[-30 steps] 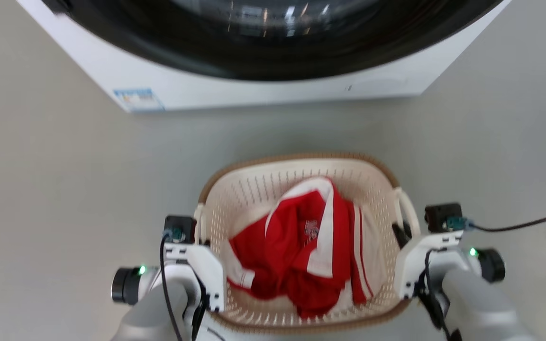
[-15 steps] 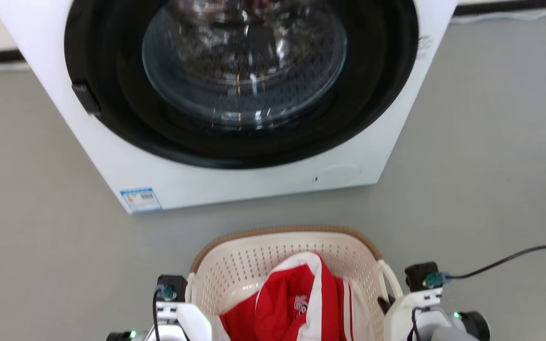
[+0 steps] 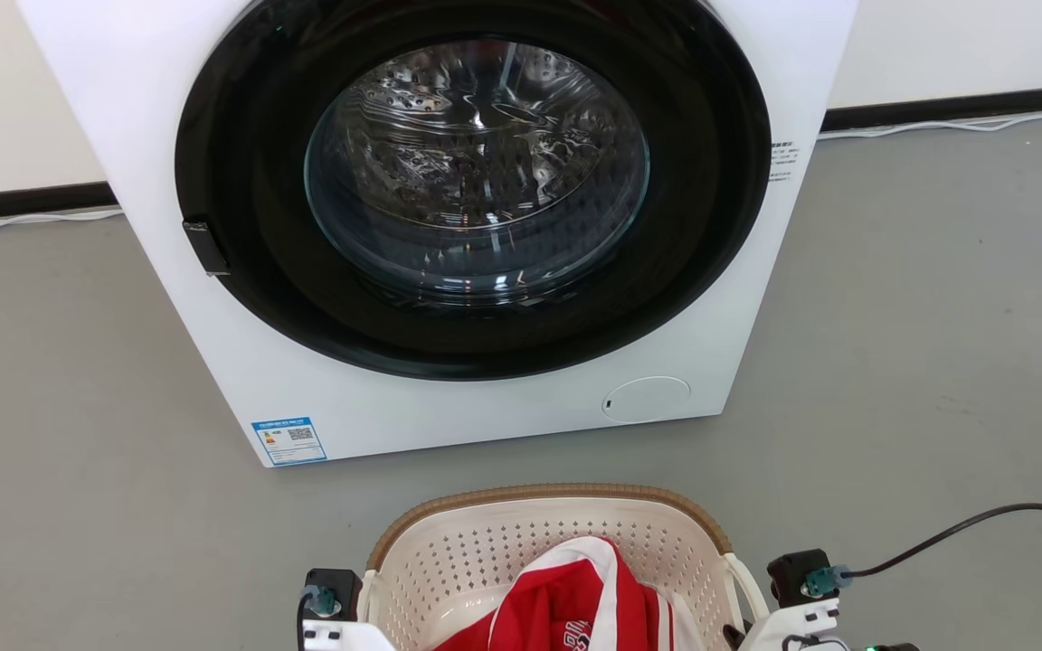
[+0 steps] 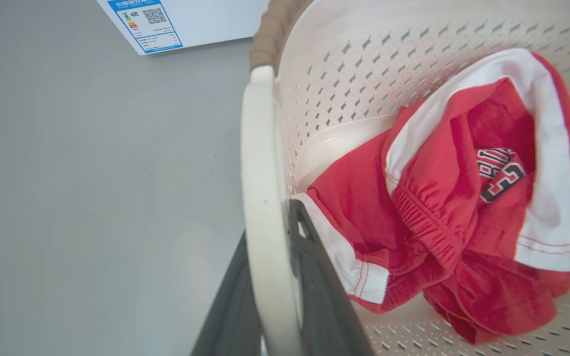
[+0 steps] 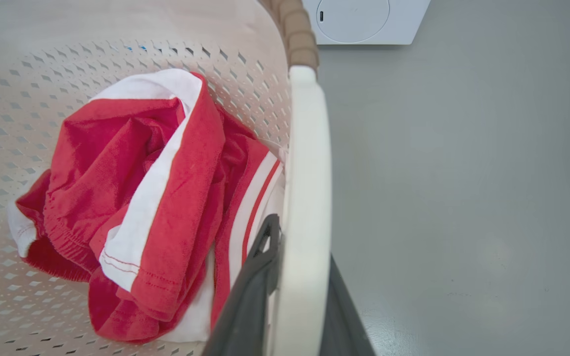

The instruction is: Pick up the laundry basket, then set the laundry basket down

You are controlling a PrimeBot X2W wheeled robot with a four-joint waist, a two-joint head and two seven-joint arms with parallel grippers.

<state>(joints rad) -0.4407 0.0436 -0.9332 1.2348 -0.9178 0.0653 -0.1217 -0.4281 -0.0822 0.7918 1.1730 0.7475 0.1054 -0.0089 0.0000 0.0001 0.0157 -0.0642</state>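
At the head view's bottom centre, the laundry basket has the left gripper and right gripper each clamped on a side handle, likely to carry it level.

Bright, even light leaves only faint soft shadows on the grey floor and sparkling reflections in the glass door, while the wrist views bow at their edges and the white handle of the laundry basket softens nearest the lens.
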